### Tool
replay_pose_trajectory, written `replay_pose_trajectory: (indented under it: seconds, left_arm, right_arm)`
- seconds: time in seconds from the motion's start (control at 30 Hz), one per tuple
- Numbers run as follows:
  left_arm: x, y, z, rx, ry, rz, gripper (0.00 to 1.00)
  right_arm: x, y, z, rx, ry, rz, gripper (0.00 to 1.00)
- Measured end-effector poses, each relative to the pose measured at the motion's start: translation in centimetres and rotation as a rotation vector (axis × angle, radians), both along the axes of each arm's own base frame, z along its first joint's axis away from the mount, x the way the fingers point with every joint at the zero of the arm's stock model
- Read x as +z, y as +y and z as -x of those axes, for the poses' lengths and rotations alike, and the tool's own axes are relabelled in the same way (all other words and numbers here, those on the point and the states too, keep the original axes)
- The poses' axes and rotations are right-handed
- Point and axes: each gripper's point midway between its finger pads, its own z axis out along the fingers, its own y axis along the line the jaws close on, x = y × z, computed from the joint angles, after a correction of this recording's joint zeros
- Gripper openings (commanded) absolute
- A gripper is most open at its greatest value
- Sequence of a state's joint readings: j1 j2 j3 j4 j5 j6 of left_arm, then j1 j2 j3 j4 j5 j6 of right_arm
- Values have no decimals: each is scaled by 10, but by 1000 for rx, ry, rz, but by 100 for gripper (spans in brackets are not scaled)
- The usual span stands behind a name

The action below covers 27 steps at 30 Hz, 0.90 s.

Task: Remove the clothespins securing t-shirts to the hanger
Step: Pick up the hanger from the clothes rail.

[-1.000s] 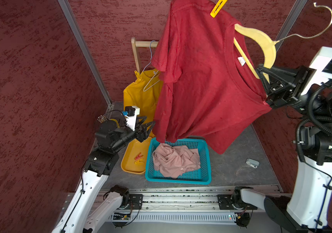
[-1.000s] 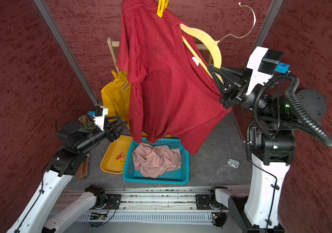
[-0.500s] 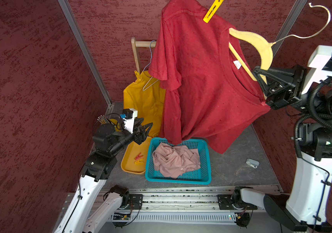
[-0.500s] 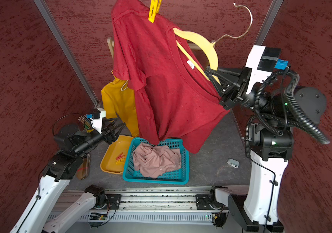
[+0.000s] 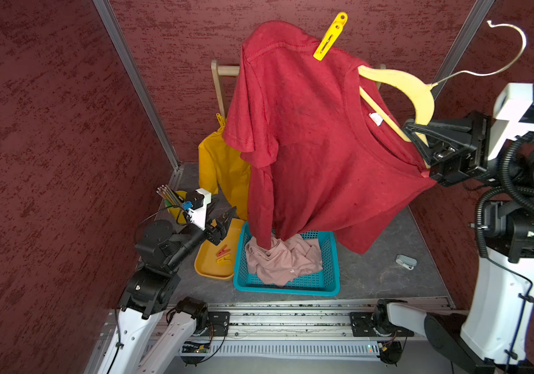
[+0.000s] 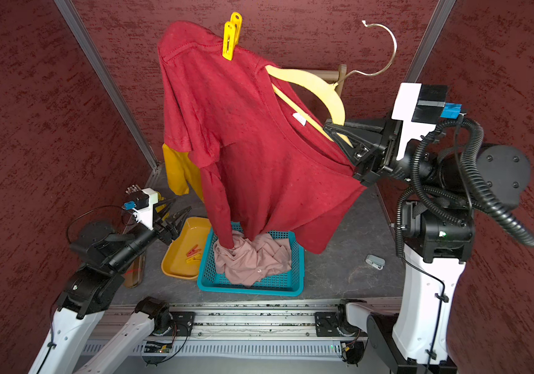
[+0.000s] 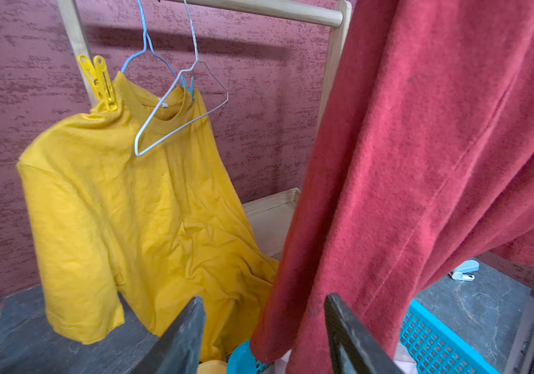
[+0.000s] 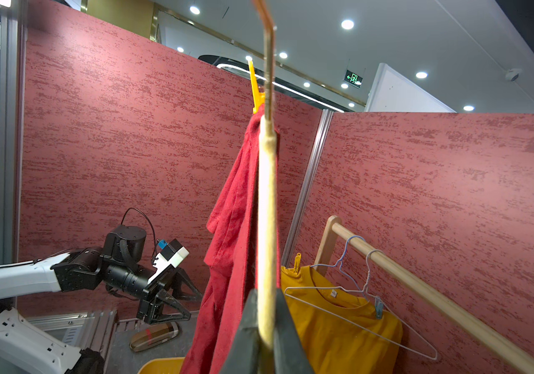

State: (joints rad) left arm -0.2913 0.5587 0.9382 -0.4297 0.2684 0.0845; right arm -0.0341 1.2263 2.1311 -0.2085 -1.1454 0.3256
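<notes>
My right gripper (image 5: 405, 126) (image 8: 267, 294) is shut on one end of a pale wooden hanger (image 5: 398, 87), held high with the dark red t-shirt (image 5: 317, 145) draped on it. A yellow clothespin (image 5: 330, 36) (image 6: 230, 37) clips the shirt's upper shoulder. My left gripper (image 5: 226, 207) (image 7: 264, 299) is open and empty, low beside the red sleeve. The mustard t-shirt (image 7: 136, 200) hangs on the rack with a yellow clothespin (image 7: 98, 82) and a light blue one (image 7: 190, 85). The pink t-shirt (image 5: 278, 259) lies in the teal basket (image 5: 330, 259). Loose clothespins (image 5: 222, 254) lie in the yellow tray (image 5: 207, 272).
A wooden rack (image 7: 259, 8) at the back also carries a bare wire hanger (image 7: 178, 123). A cup of pencils (image 5: 170, 197) stands behind my left arm. A small grey object (image 5: 405, 261) lies on the floor at the right. Red walls close in on three sides.
The hanger with the red t-shirt has come down and to the left, and the sleeve now dips into the basket. My left arm has drawn back slightly.
</notes>
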Motion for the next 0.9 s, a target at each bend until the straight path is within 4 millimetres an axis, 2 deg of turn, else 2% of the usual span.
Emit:
replay_pose_trajectory:
  seconds: [0.13, 0.33, 0.5, 0.7, 0.9]
  left_arm:
    - [0, 9, 7, 40, -21, -30, 61]
    - [-2, 18, 18, 68, -43, -62, 62]
    - [2, 18, 23, 59, -72, -76, 62]
    - [14, 5, 25, -14, -114, -81, 65]
    - [51, -21, 21, -161, -145, -61, 68]
  right_arm:
    - [-11, 1, -2, 0, 30, 22, 0]
    - [-38, 1, -18, -10, 116, 50, 0]
    - [-77, 0, -38, -17, 229, 68, 0]
    - [-116, 1, -47, -2, 333, 90, 0]
    - [-148, 1, -51, 5, 408, 106, 0]
